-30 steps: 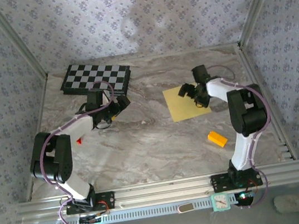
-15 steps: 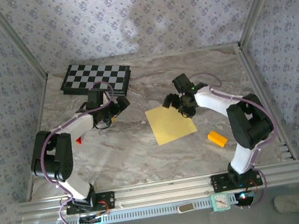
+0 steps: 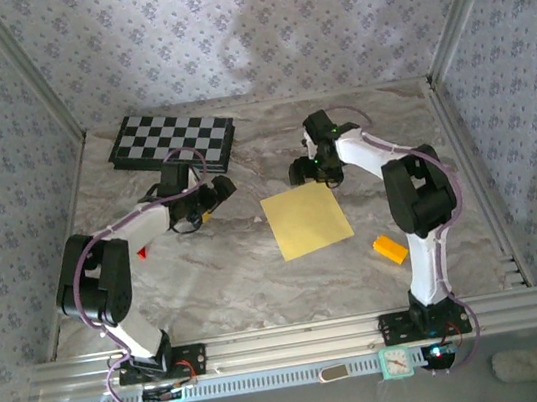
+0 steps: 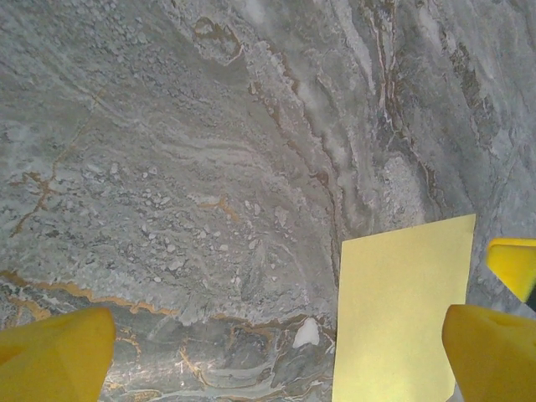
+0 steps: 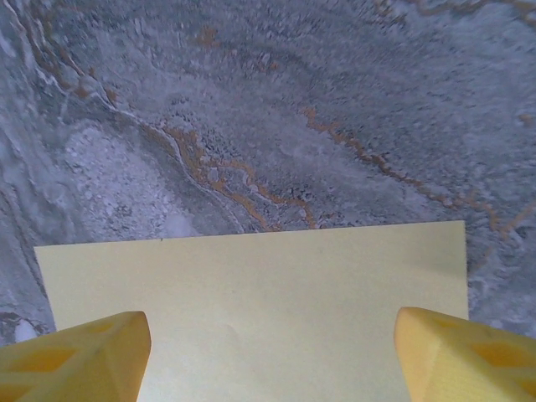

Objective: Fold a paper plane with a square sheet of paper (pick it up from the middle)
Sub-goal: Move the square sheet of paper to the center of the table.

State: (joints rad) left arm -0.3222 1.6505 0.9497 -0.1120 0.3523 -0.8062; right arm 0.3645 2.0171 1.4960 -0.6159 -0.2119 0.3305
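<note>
- the thin plain yellow square sheet of paper (image 3: 307, 220) lies flat and uncreased on the grey marble-patterned table top (image 3: 231, 287), near the middle and a little to the right.
- it is well apart from the black-and-white checkerboard (image 3: 170, 140) at the far left, and the small thick orange-yellow block (image 3: 390, 249) lies just off its near right corner.
- the right gripper (image 3: 312, 168) hangs over the far edge of the sheet. in its wrist view the two yellow fingertips (image 5: 75, 356) are spread wide with nothing between them, and the sheet's edge runs across below. i cannot tell whether the tips touch the paper.
- the left gripper (image 3: 211, 194) sits to the left of the sheet, apart from it. its jaws are also wide apart and empty, and a corner of the paper shows at the right of its wrist view.
- judged from this, no fold has been made, so the step in hand is sliding the sheet left into place for the first pick-up.
- the next move calls for bringing a gripper from the edge to the sheet's middle and lowering it until the tips meet the paper.
- it then has to pinch up a ridge, which is tricky with a thin sheet lying flush on a hard surface.
</note>
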